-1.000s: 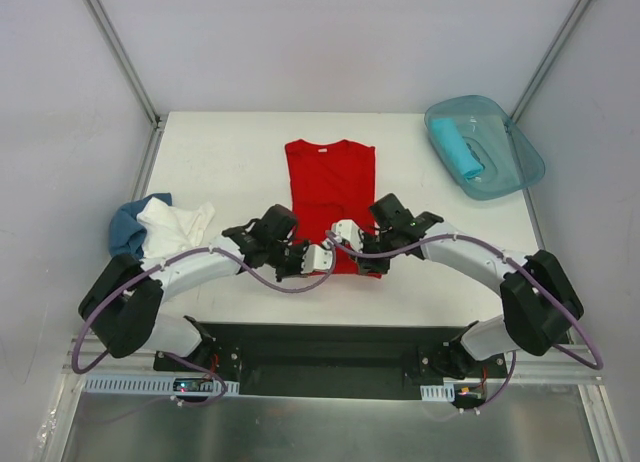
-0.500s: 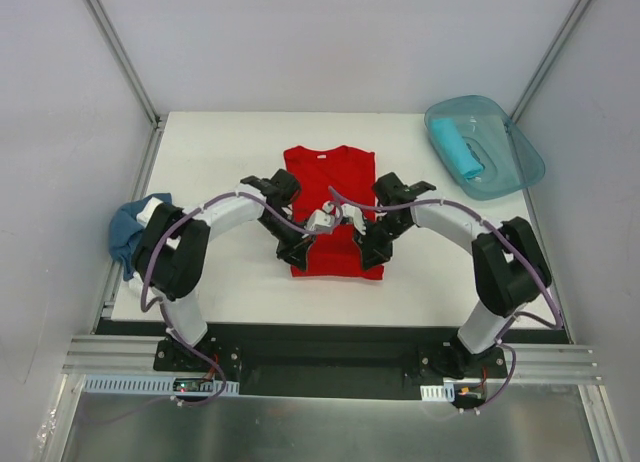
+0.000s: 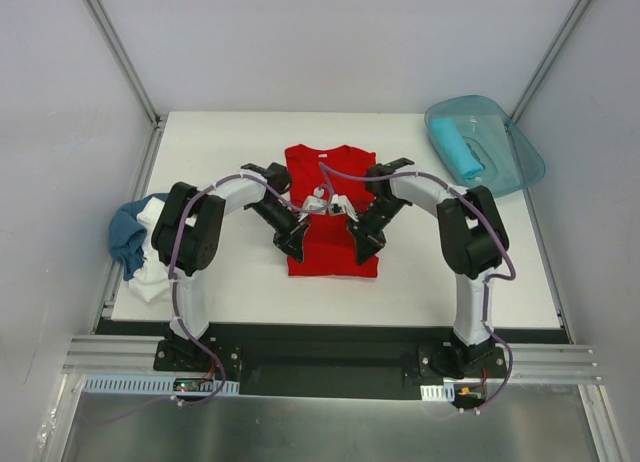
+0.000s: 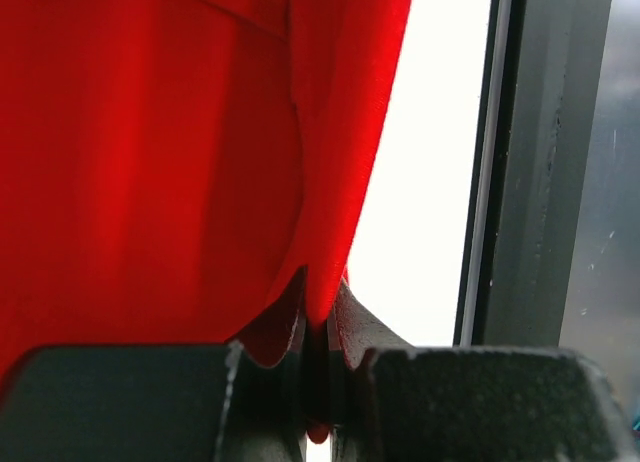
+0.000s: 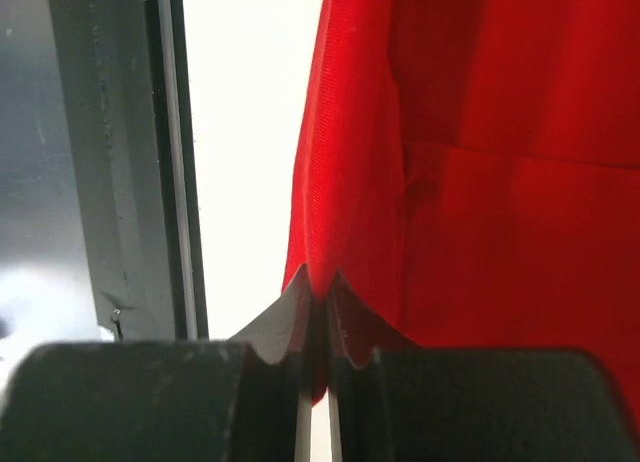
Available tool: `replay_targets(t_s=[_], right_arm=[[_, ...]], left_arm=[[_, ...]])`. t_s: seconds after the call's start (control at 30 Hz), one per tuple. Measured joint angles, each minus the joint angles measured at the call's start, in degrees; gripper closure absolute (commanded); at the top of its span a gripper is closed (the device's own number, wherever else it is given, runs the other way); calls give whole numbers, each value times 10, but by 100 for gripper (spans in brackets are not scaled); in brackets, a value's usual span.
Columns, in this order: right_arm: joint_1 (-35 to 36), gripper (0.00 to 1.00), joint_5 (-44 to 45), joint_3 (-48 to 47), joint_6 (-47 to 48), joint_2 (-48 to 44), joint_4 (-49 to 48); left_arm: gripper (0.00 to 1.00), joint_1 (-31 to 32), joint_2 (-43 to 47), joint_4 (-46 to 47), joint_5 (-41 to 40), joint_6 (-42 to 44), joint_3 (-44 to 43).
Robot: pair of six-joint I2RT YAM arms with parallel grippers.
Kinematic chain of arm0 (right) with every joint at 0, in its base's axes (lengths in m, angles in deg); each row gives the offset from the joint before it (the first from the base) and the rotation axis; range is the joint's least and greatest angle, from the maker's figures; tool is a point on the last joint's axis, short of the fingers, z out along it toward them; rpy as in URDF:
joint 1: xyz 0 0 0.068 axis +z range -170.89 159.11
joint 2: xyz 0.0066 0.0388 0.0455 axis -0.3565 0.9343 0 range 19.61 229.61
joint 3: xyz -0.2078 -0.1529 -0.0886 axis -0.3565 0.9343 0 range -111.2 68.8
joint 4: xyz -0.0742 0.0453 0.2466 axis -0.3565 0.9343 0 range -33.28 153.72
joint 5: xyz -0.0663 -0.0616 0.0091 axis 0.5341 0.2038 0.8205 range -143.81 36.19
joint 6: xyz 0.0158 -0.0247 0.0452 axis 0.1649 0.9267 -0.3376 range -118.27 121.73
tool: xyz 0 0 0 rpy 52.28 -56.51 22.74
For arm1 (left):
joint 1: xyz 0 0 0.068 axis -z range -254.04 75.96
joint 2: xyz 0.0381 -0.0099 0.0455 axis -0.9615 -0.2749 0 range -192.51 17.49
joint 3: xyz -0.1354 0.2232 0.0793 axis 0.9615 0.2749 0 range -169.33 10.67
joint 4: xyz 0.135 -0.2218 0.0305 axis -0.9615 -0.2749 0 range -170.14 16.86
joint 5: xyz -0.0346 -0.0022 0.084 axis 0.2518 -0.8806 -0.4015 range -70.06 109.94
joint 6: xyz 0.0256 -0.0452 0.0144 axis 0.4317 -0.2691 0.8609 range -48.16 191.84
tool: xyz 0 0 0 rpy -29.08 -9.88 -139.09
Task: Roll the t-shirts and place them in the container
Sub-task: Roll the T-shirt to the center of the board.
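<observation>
The red t-shirt (image 3: 330,177) lies flat mid-table, collar at the far end. My left gripper (image 3: 296,244) is shut on its left edge close to the near hem, with red cloth (image 4: 150,162) pinched between the left gripper's (image 4: 318,307) fingers. My right gripper (image 3: 362,248) is shut on the right edge, and the red fabric (image 5: 500,182) rises from the right gripper's (image 5: 320,287) closed tips. Both wrists reach over the shirt, fingers pointing back toward the near edge. A white t-shirt (image 3: 152,272) and a blue t-shirt (image 3: 124,237) lie crumpled at the table's left edge. A rolled turquoise t-shirt (image 3: 456,148) sits in the tub.
The translucent teal tub (image 3: 510,157) stands at the table's (image 3: 220,152) far right corner. Metal frame posts rise at the two far corners. The black mounting rail (image 3: 330,352) runs along the near edge and shows in both wrist views.
Both arms have swung from the near hem out over the shirt, toward the far side. The grippers stay shut on the red cloth, and its near edge still lies straight.
</observation>
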Motion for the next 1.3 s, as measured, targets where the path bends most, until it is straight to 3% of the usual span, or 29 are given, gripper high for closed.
replay_targets(t_s=[0.33,0.47,0.63,0.9,1.07,1.3], right_arm=[[-19,91,-12,-134,56,123,91],[-22,90,-13,-176,65,157,99],[-23,90,-6,-207,67,181,112],[-18,88,2,-246,66,214,117],[-16,87,11,-265,57,230,119],[-10,87,26,-289,21,245,131]], left_arm=[[97,-20,-61,-30,0,-15,-47],[89,-22,-65,-35,-14,-24,-49],[67,-27,-65,-30,-38,-40,-45],[60,-64,-38,10,-62,-96,-20],[56,-76,19,53,-105,-107,23],[44,-62,216,125,-163,-97,172]])
